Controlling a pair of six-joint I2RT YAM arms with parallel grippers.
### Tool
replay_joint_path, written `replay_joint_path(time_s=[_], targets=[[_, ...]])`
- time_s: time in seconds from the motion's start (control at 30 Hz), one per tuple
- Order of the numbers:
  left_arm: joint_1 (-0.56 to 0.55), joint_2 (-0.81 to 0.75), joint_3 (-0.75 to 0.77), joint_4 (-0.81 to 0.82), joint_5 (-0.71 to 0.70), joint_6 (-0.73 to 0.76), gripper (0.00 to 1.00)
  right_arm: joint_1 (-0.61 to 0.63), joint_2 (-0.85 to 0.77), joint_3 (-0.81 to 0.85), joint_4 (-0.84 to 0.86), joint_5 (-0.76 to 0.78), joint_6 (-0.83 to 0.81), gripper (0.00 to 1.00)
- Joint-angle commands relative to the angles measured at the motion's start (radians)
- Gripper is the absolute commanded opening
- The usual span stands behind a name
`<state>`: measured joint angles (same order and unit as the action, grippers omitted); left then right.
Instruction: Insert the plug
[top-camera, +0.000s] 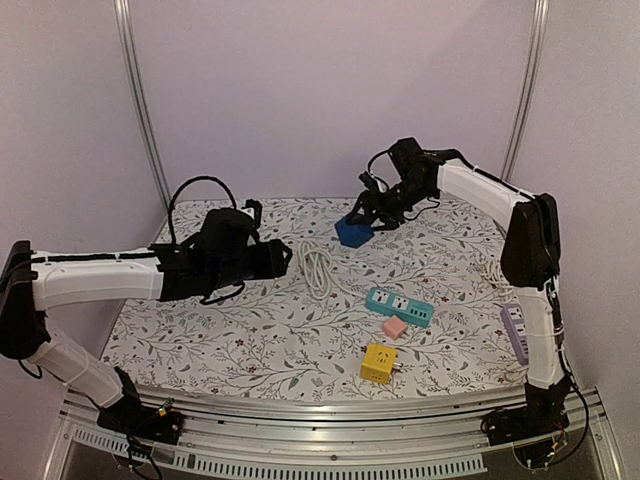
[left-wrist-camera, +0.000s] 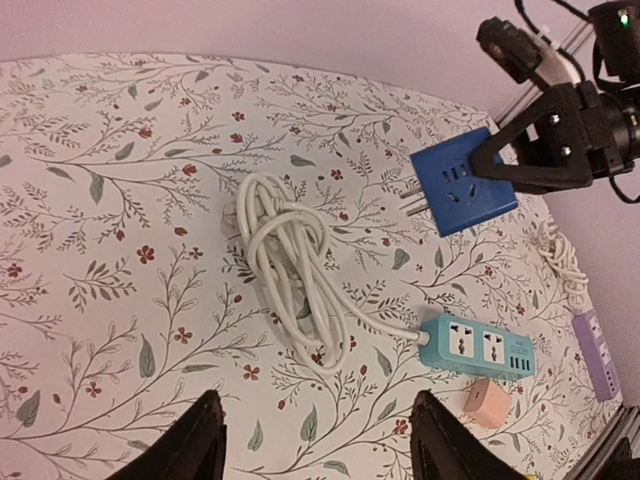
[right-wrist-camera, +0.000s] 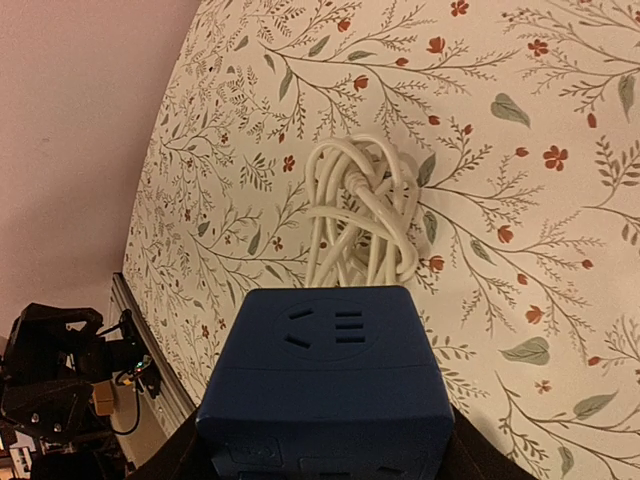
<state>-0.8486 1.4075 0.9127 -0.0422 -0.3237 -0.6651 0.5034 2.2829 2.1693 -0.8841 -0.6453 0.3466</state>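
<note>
**Item:** blue cube plug-adapter (top-camera: 352, 232).

**Location:** toward the far edge of the desk, right of its middle. It is pinched in my right claw (top-camera: 368, 218), one finger on each side face. It is clear of the desk.

**Features:** metal prongs (left-wrist-camera: 415, 200) stick out of one face; other faces carry socket holes.

**Handling, by my estimate:** a hard plastic shell, stiff and light, smooth enough to twist in a loose grip. The prongs would bend if driven in crooked.

**Best hold:** the flat opposite sides, well back from the prongs.

**Likely receiver:** teal power strip (top-camera: 399, 306), right of middle toward the near edge, its white cord (top-camera: 318, 265) coiled mid-desk.

**My left claw** (left-wrist-camera: 318, 445): spread, holding nothing, over the left half of the desk.
</note>
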Motion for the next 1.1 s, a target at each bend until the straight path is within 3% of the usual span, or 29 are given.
replay_joint_path(time_s=[0.0, 0.17, 0.33, 0.7, 1.07], targets=[[-0.003, 0.099, 0.071, -0.048, -0.003, -0.041, 0.63, 0.008, -0.183, -0.115, -0.164, 0.199, -0.275, 0.00], [-0.010, 0.192, 0.141, -0.055, 0.009, -0.083, 0.63, 0.012, -0.346, -0.338, -0.120, 0.313, -0.434, 0.00], [-0.019, 0.190, 0.136, -0.064, 0.022, -0.100, 0.62, 0.023, -0.456, -0.486, -0.038, 0.410, -0.570, 0.00], [-0.049, 0.008, -0.047, -0.054, -0.027, -0.104, 0.61, 0.058, -0.455, -0.509, -0.111, 0.330, -0.827, 0.00], [-0.097, -0.172, -0.209, -0.047, -0.106, -0.133, 0.60, 0.098, -0.360, -0.480, -0.172, 0.334, -0.864, 0.00]])
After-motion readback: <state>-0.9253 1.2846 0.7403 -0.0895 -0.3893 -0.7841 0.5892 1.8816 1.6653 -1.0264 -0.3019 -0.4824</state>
